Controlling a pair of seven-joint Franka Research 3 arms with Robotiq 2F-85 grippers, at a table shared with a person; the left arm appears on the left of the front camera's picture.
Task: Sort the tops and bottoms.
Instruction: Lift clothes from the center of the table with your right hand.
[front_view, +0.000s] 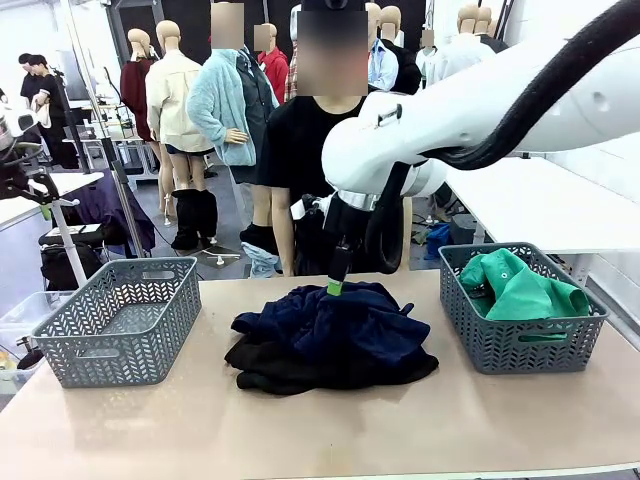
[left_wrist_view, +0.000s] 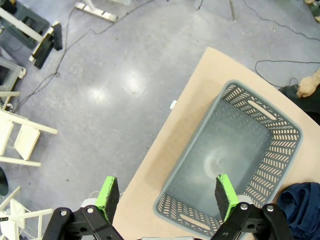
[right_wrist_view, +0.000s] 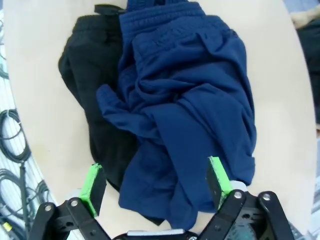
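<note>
Two baskets stand on the bench (front_view: 330, 440): the left basket (front_view: 120, 340) empty, the right basket (front_view: 510, 350) holding one green shirt (front_view: 525, 290). Between them, one navy garment (front_view: 340, 320) lies over one black garment (front_view: 290, 375), directly beneath the right arm's fingers (right_wrist_view: 218, 181), spread wide, its length running away between them. The left arm's fingers (left_wrist_view: 108, 192), equally wide, hang to the left of the empty basket, farther off.
</note>
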